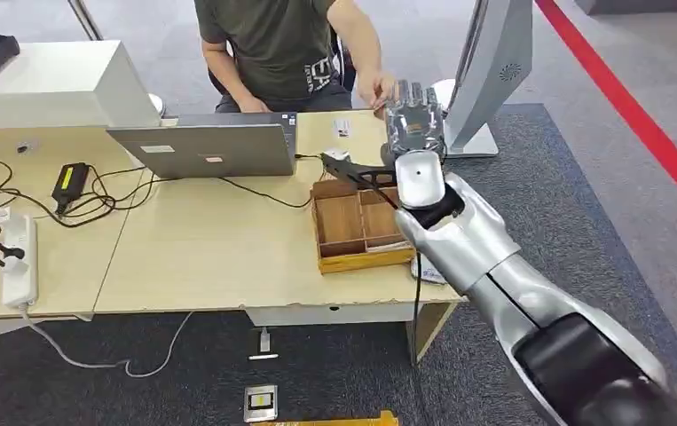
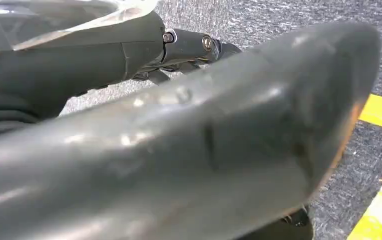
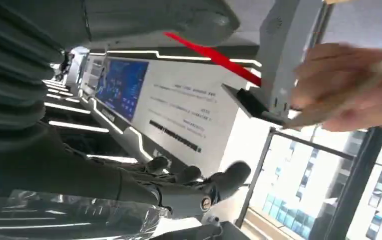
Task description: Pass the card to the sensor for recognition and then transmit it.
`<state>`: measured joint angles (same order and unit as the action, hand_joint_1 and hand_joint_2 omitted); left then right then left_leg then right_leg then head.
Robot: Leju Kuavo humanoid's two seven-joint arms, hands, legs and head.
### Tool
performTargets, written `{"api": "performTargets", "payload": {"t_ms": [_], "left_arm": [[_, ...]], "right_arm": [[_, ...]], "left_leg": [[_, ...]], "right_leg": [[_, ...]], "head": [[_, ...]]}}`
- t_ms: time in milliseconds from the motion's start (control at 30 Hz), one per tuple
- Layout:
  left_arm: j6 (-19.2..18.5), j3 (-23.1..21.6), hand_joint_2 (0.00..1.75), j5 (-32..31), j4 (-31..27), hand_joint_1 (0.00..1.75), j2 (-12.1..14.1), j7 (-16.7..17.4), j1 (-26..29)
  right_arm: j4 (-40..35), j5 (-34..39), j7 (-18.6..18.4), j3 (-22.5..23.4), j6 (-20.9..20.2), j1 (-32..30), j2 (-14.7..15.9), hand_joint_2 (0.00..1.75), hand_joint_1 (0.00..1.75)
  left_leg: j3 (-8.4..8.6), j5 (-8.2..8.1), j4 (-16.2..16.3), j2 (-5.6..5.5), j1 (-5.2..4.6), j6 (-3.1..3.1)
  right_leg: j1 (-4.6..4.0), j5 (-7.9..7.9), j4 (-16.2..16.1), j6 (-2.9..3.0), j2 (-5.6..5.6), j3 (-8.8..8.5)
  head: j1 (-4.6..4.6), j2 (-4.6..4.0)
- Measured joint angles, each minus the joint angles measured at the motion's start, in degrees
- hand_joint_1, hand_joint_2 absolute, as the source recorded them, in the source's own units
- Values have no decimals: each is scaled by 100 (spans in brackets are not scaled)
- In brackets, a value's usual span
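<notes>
wooden desk (image 1: 219, 257) scene: right hand (image 1: 415, 115), fingers apart and holding nothing, reaches the person's hand (image 1: 376, 89) by the sensor (image 1: 492, 71); handover seems nearly finished.

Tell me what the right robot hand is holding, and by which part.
Nothing. The right robot hand is raised, fingers spread and empty. A person's hand beside it seems to pinch a thin pale card, blurred.
</notes>
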<state>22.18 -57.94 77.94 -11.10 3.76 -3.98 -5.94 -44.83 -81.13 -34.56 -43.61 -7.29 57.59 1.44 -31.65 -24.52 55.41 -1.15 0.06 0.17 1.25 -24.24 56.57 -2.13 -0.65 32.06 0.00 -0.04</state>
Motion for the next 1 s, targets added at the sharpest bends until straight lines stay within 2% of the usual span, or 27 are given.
{"api": "performTargets", "payload": {"t_ms": [200,367,500,633,733,800,933,967,1000], "left_arm": [[-24,-46,0,-89,0,0,4,0,7],[-55,-68,0,-76,2,0,0,0,31],[-57,-79,0,-66,2,0,-7,0,47],[-13,-79,0,-4,2,0,-7,0,63],[41,-77,0,96,2,0,-4,0,61],[52,-74,0,138,4,0,-2,0,61],[107,-61,0,188,4,0,-2,0,53],[122,-50,0,197,4,0,-2,0,51],[125,-35,0,217,4,0,-2,0,50]], "right_arm": [[-361,-94,-53,252,-482,16,582,0,0],[-840,116,-252,600,-954,-170,1450,0,0],[-1390,409,-413,1228,-1032,-871,2306,0,0],[-1907,332,-426,2069,-995,-1842,2993,0,0],[-2225,546,-418,2764,-862,-2702,3305,0,0],[-2358,640,-361,3204,-600,-3286,3397,0,0],[-2367,806,-206,4008,-30,-4083,3428,0,0],[-2330,910,-133,4171,160,-4231,3414,0,0],[-2244,1063,29,4324,532,-4357,3386,0,0]], "left_leg": [[4,0,4,0,-1,0],[47,0,10,-6,1,3],[56,-11,12,-11,10,16],[59,-19,11,-13,10,20],[56,-24,9,-21,9,22],[57,-26,7,-19,9,20],[56,-26,4,-15,9,18],[57,-26,4,-14,9,18],[55,-26,3,-15,10,18]], "right_leg": [[1,4,-3,4,0,1],[-1,8,-11,-2,4,-3],[-1,7,-24,-4,6,-15],[-3,3,-32,-9,6,-25],[-7,-1,-32,-12,8,-32],[-7,-1,-32,-11,9,-29],[-8,-4,-31,-7,8,-26],[-9,-5,-32,-5,8,-24],[-11,-6,-31,-5,8,-25]], "head": [[-2,0],[-4,0],[4,0],[2,0],[7,0],[4,0],[0,0],[0,0],[0,0]]}}
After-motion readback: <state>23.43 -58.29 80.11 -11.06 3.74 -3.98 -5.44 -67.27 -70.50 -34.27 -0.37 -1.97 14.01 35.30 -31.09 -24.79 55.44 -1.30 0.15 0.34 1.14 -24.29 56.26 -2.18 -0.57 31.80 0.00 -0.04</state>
